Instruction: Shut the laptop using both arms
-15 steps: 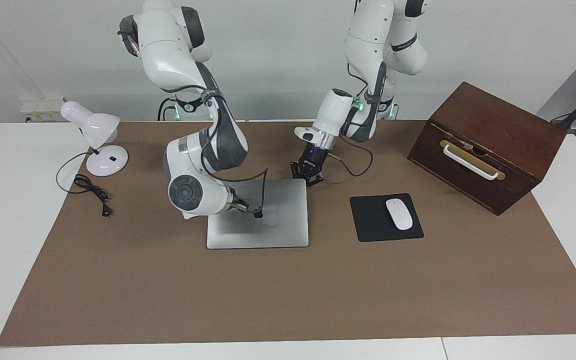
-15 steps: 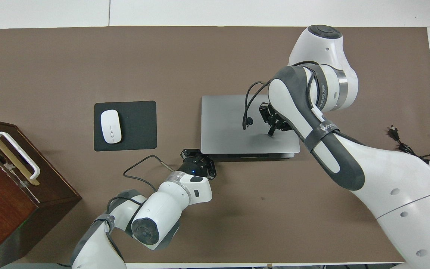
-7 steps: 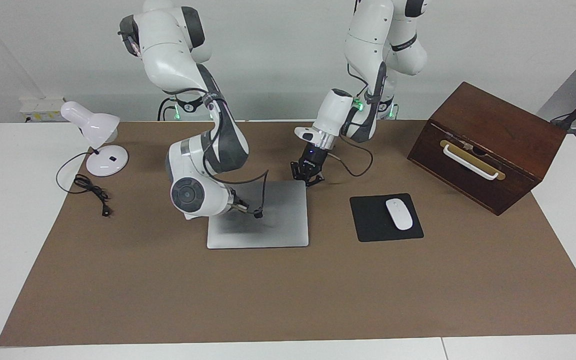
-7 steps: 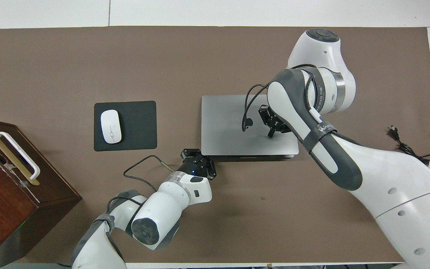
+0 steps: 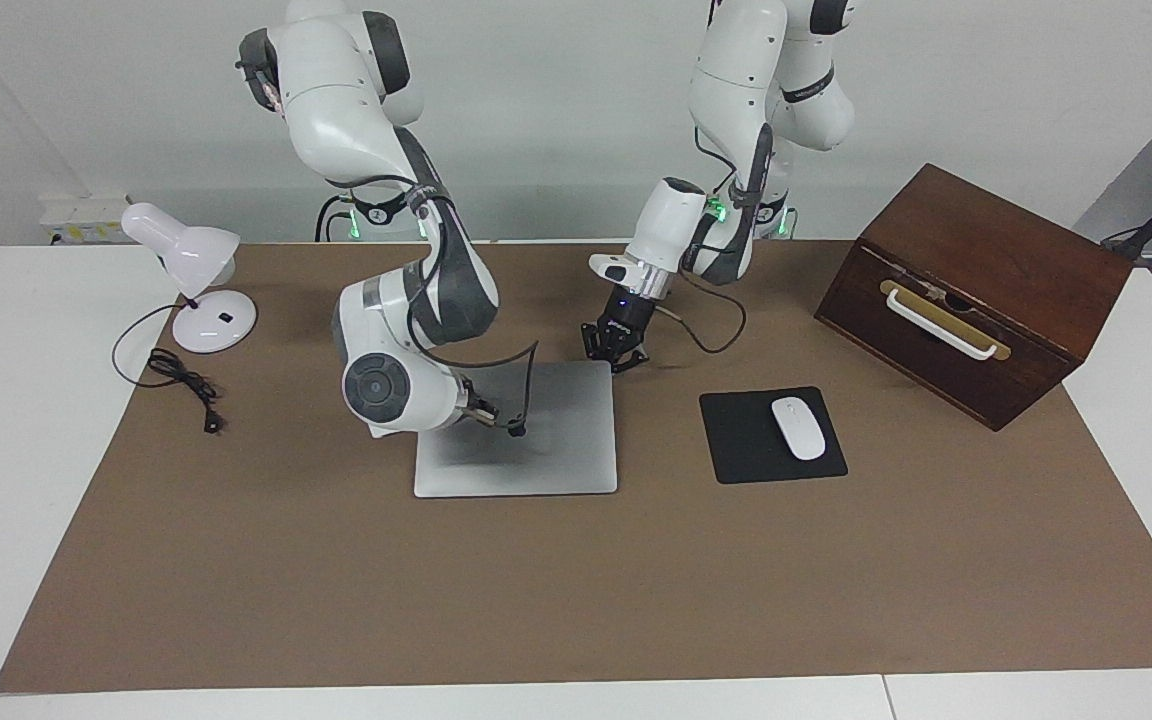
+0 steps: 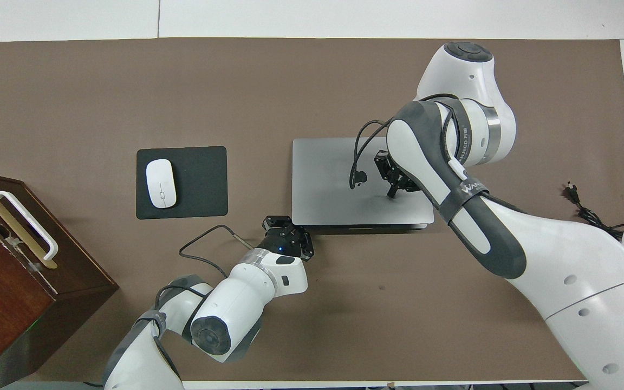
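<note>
Right gripper (image 6: 396, 181): fingertips together, holding nothing, over laptop (image 6: 333, 184) lid, frame centre.
Left gripper (image 5: 614, 352): closed, empty, at laptop's corner nearest the robots.
Laptop: shut flat on brown mat (image 5: 576, 580).
Wooden box (image 5: 976, 290): contents unseen.
Change: right arm almost unmoved; laptop unmoved.

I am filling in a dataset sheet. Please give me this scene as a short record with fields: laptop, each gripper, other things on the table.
laptop: lid down flat, at the middle of the mat
right gripper: shut, over the lid, at the right arm's end of it
left gripper: shut, at the laptop's corner nearest the left arm's base
mouse: on the mouse pad, beside the laptop
wooden box: at the left arm's end
lamp: at the right arm's end
</note>
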Robot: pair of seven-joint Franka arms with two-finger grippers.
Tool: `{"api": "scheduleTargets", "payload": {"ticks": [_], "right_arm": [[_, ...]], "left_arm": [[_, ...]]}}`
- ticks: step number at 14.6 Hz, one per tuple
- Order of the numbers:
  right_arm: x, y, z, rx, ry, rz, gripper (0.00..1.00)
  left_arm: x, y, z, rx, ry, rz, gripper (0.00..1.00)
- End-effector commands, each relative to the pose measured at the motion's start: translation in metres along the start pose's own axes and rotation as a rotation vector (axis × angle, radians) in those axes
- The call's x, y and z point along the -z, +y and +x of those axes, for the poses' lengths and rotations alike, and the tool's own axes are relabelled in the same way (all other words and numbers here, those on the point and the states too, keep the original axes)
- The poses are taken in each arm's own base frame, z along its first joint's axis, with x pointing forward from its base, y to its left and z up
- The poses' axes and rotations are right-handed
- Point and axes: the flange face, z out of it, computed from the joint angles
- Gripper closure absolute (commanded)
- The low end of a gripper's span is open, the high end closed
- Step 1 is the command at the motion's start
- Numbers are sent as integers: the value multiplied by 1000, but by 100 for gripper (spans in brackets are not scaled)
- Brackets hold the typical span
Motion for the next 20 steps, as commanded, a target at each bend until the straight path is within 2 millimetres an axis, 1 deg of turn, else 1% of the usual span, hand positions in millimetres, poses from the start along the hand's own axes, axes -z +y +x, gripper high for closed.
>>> {"api": "scheduleTargets", "payload": {"ticks": [1, 2, 4, 6, 7, 8, 9, 10, 11, 12, 13, 14, 16, 17, 18, 19, 20], "right_arm": [[44, 15, -10, -24, 49, 72, 100], [58, 23, -10, -26, 70, 86, 100], [83, 50, 7, -5, 140, 97, 100], [108, 75, 20, 86, 255, 55, 100], [128, 86, 22, 136, 323, 51, 100], [144, 97, 21, 192, 382, 22, 95], [155, 106, 21, 275, 451, -49, 90], [167, 112, 22, 361, 510, -104, 77], [186, 123, 26, 439, 593, -123, 52], [205, 138, 34, 483, 660, -108, 25], [215, 157, 45, 500, 683, -93, 0], [218, 168, 51, 494, 685, -84, 0], [229, 174, 45, 463, 670, 42, 0], [233, 180, 45, 448, 659, 84, 0], [237, 190, 46, 436, 659, 91, 0], [238, 194, 47, 431, 653, 90, 0], [236, 196, 46, 429, 647, 88, 0]], "left_arm": [[-30, -29, -68, -6, -178, 40, 100], [-30, -30, -68, -6, -178, 40, 100], [-30, -35, -68, 8, -176, 47, 100], [-30, -36, -64, 32, -168, 51, 100], [-30, -36, -63, 64, -164, 54, 100], [-29, -35, -59, 106, -155, 56, 100], [-26, -35, -55, 143, -147, 57, 100], [-22, -32, -48, 159, -131, 53, 100], [-17, -30, -42, 180, -122, 49, 100], [-13, -29, -38, 201, -129, 46, 100], [-6, -28, -28, 223, -135, 40, 100], [4, -30, -17, 243, -152, 33, 100], [30, -37, 6, 265, -227, 15, 100], [43, -48, 15, 279, -252, 14, 100], [55, -56, 21, 289, -278, 12, 100], [65, -63, 26, 304, -303, 11, 100], [73, -65, 34, 314, -335, 3, 100]]}}
